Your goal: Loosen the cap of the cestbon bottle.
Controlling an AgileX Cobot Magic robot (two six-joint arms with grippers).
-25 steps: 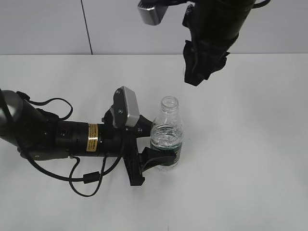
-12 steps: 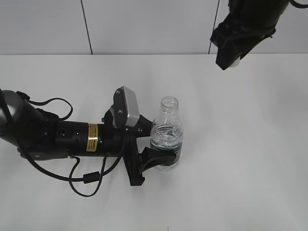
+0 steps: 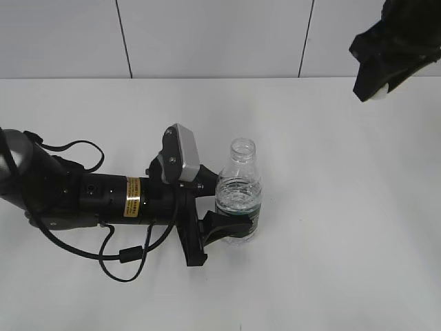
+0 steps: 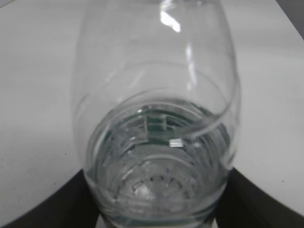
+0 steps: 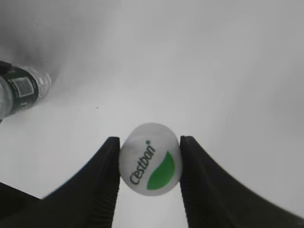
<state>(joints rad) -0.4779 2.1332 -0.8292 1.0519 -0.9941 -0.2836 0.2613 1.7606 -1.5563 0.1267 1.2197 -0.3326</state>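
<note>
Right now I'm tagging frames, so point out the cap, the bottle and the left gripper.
cap [image 5: 150, 159]: right wrist view, on its printed top, between the right gripper's fingers.
bottle [image 3: 240, 196]: exterior view, on its clear shoulder above the green label.
left gripper [image 3: 226, 227]: exterior view, at the fingers clamping the bottle's lower body.

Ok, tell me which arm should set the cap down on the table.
Right. Its tool already pinches the cap above bare table, while the left tool is clamped on the upright, open bottle.

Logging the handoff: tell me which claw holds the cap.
The right claw, raised at the far right, pinches the white cap. The left claw grips the open bottle.
</note>
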